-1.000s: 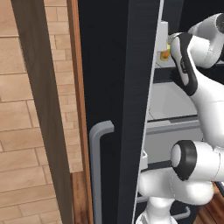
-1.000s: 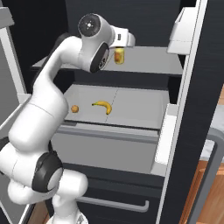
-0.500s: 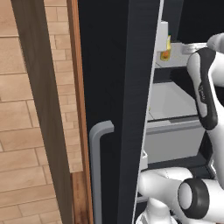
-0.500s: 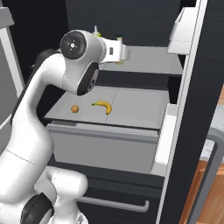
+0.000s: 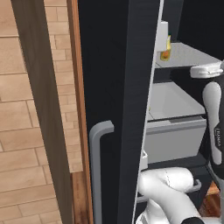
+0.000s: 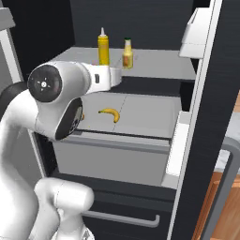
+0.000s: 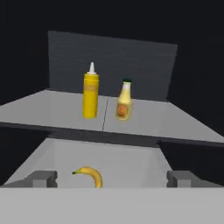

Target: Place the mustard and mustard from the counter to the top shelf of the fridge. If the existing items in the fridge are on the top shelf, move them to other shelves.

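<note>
1. Nearest the camera in the left base view stood the edge of the open fridge door, black, with its thick grey bar handle low on the outer face.
2. The gripper showed in the hand view as two grey finger tips low in the picture, set well apart with nothing between them; the claw was wide open and empty, clear of every item.
3. Just beyond the finger tips lay the lower grey tray with its raised front, and on it a small curved banana, lying flat and left of the tray's middle in the hand view.
4. In the right base view the banana lay on that same tray; whatever else sat to its left was hidden behind the arm's white joint.
5. Above and behind the tray ran the top shelf, a plain flat light-grey slab.
6. On the top shelf stood the taller all-yellow mustard bottle with its pale nozzle cap, upright.
7. Just beside it to the right, not touching, stood the shorter amber mustard bottle with a dark cap, also upright.
8. Both bottles stood towards the front of the shelf, well clear of the fridge's dark rear wall.
9. White door bins hung on the open door at the right of the right base view.
</note>
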Controlling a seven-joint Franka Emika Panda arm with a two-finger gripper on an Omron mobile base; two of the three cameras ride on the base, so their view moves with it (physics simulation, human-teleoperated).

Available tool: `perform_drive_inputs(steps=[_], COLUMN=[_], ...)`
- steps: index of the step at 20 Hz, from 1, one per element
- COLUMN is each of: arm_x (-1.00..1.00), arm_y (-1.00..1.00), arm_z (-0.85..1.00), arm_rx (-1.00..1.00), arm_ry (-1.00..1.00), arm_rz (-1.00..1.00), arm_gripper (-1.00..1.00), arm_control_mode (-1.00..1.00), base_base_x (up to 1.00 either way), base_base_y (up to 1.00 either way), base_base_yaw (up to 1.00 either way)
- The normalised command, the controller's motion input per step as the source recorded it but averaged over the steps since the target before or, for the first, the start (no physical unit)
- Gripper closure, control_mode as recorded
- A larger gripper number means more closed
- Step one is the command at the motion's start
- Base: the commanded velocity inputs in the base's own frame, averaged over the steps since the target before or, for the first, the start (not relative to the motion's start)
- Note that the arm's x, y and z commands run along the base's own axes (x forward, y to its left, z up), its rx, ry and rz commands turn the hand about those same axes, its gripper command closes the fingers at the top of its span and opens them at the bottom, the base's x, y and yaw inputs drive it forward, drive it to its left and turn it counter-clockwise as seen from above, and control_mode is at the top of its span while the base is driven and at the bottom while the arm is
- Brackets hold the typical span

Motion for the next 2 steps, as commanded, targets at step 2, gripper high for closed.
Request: perform_drive_inputs(steps=[2], arm_x=[-1.00], arm_y=[0.49], arm_z=[-0.45], arm_rx=[-0.13], arm_ry=[0.00], arm_rz=[0.12], arm_gripper=[-1.00], arm_control_mode=[-1.00], base_base_x=[0.00], base_base_y=[0.00], base_base_yaw=[0.00])
